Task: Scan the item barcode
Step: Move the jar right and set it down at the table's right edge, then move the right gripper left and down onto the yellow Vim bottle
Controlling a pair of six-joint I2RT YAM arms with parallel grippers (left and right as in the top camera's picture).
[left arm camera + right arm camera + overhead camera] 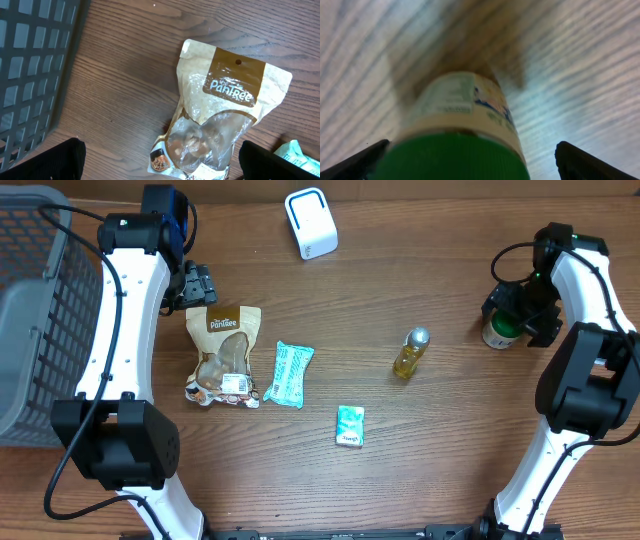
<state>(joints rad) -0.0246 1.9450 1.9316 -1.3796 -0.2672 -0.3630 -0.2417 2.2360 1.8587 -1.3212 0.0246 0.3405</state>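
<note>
From above, a white rounded barcode scanner [311, 222] stands at the far edge of the wooden desk [450, 450]. The goods lie spread apart before it, probably so each can be picked singly: a brown Pantree snack pouch [224, 355], a teal sachet [289, 373], a small teal box [350, 426] and a yellow bottle with a silver cap [411, 352]. A grey plastic basket [30, 330] waits at the left. The green-lidded jar [497, 332] stands upright at the right, with the right hand [520, 318] around it.

In the left wrist view, the left hand [198, 285] hovers over the pouch, its fingers [45, 162] spread wide and empty.

The right wrist view is blurred. The jar sits between wide fingers [592, 162], and desk shows beside the lid, so the hand looks released rather than clamped.
</note>
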